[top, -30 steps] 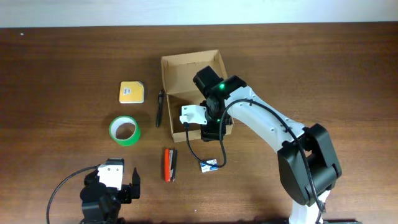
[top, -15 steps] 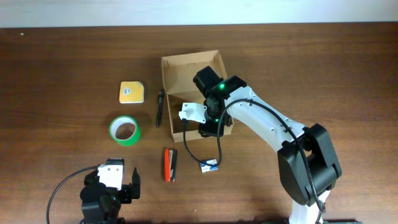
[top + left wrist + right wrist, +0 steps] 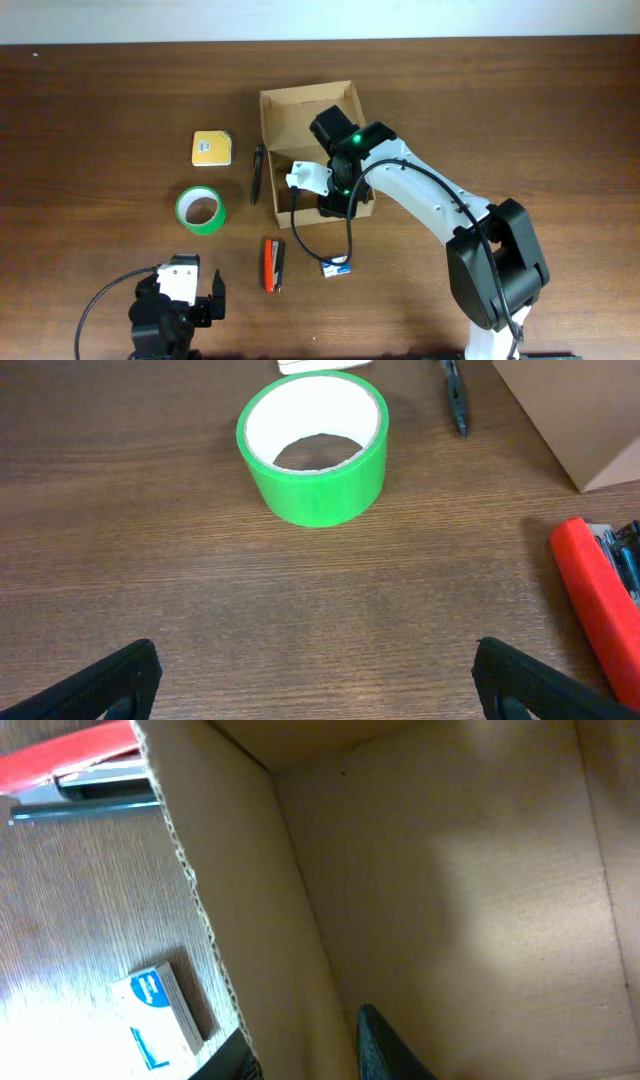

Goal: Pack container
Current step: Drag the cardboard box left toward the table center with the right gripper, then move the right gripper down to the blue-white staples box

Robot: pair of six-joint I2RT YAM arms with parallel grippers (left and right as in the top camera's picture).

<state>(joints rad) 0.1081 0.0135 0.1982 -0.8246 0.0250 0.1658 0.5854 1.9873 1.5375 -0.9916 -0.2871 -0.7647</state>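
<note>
Wooden table [image 3: 80,920]; right claw [image 3: 300,1065] straddles container [image 3: 450,870] wall.

Overhead downward; right wrist into container [image 3: 460,870]

Five loose things lie on a brown wooden tabletop [image 3: 100,100]. A flat yellow square [image 3: 211,148] with a pale label lies farthest back. Near it, toward the front, a green tape roll [image 3: 201,209] lies with its hole facing up. A black pen [image 3: 257,173] lies just right of these two. Further forward is a red stapler [image 3: 273,264], with a small white-and-blue box [image 3: 337,265] near it on the right.
</note>
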